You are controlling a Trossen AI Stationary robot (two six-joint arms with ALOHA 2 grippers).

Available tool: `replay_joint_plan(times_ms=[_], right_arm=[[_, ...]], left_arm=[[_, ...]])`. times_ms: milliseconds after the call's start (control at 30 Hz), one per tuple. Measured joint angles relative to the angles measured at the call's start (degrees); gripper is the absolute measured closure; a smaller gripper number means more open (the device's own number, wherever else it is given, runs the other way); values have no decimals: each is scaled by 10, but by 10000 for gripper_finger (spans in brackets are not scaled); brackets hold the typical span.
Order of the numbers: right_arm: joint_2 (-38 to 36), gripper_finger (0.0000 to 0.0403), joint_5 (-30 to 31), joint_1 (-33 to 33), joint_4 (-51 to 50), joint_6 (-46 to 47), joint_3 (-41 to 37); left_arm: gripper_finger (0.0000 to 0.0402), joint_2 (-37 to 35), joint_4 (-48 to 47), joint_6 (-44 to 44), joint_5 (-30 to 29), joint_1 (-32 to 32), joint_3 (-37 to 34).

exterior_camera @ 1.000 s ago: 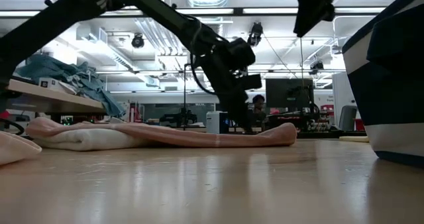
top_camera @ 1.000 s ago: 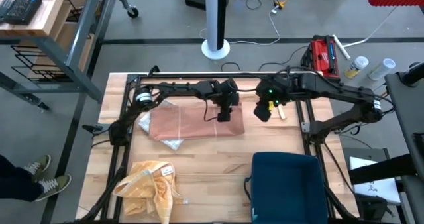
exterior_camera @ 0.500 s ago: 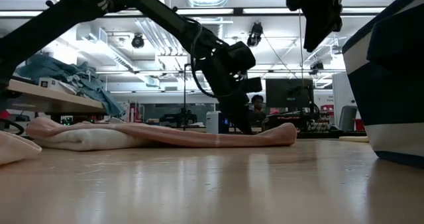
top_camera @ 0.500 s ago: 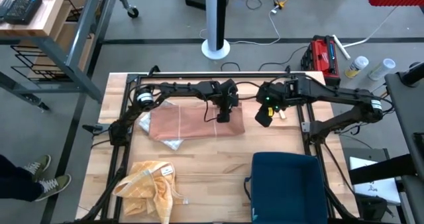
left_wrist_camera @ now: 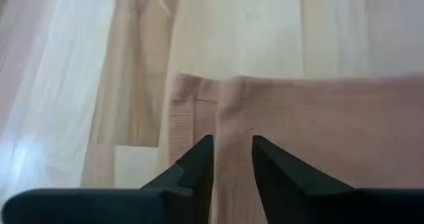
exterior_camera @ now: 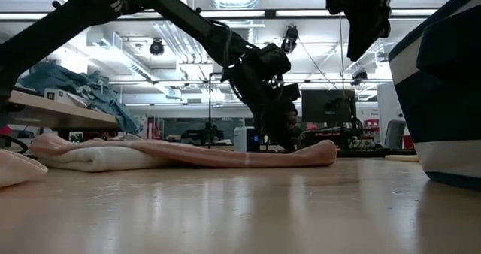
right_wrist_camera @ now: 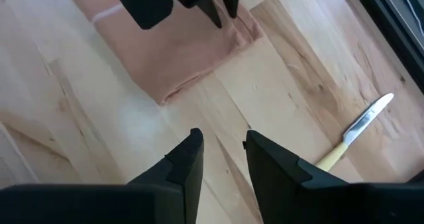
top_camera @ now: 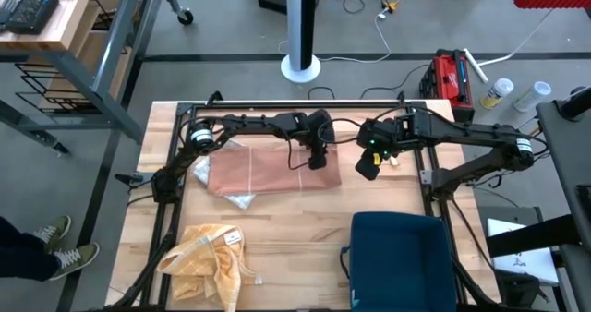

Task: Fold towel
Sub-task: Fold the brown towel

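A pink towel [top_camera: 272, 171], folded to a flat rectangle, lies on the wooden table [top_camera: 305, 229]; in the low view the towel [exterior_camera: 188, 155] shows as a low, long mound. My left gripper [top_camera: 317, 161] stands on the towel's right part, close to its far edge, its fingers nearly shut with cloth between them. My right gripper [top_camera: 367, 169] hangs in the air just right of the towel, open by a narrow gap [right_wrist_camera: 222, 139], with only bare table under it. My left gripper has a raised ridge of the towel [left_wrist_camera: 233, 128] between its two fingertips, near the towel's far right corner. The fingers come slanting down from above. One layer or several, I cannot tell. The towel lies flat on the table, not lifted.
A knife with a yellow handle [right_wrist_camera: 361, 134] lies right of the towel. A dark blue bin [top_camera: 402, 257] stands at the near right, and a crumpled yellow cloth [top_camera: 208, 257] lies at the near left. A whitish cloth sticks out under the towel's near edge.
My right gripper has come down a little and moved slightly toward the near side. My left gripper has stayed on the towel and rolled slightly about its own axis. The towel has not moved.
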Motion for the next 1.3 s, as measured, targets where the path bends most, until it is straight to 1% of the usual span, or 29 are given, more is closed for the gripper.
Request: replay_joint_plan(times_ms=[200, 300, 400, 500, 600, 800, 900, 1033, 1167, 1300], right_arm=[[0, 279, 0, 0, 1, 1, 0], [0, 275, 0, 1, 2, 0, 0], [0, 274, 0, 2, 4, 0, 0], [0, 278, 0, 2, 4, 0, 0], [0, 284, 0, 2, 10, -1, 0], [0, 291, 0, 3, 32, -4, 0], [0, 287, 0, 3, 30, -4, 0], [0, 278, 0, 3, 30, -4, -1], [0, 271, 0, 5, 30, -1, -1], [0, 270, 0, 8, 30, 0, -1]], left_arm=[[273, 0, -6, -94, -1, 0, 23], [267, 0, -52, -137, -1, -1, 41], [270, -1, -112, -153, -2, -2, 63], [279, -1, -179, -144, -5, 0, 79], [288, -1, -200, -131, -5, 8, 87], [293, -1, -196, -134, -6, 22, 64], [286, -1, -193, -138, -6, 22, 50], [274, -1, -165, -136, -10, 22, 33], [270, -1, -161, -112, -24, 22, 25], [277, -1, -163, -91, -26, 19, 25]])
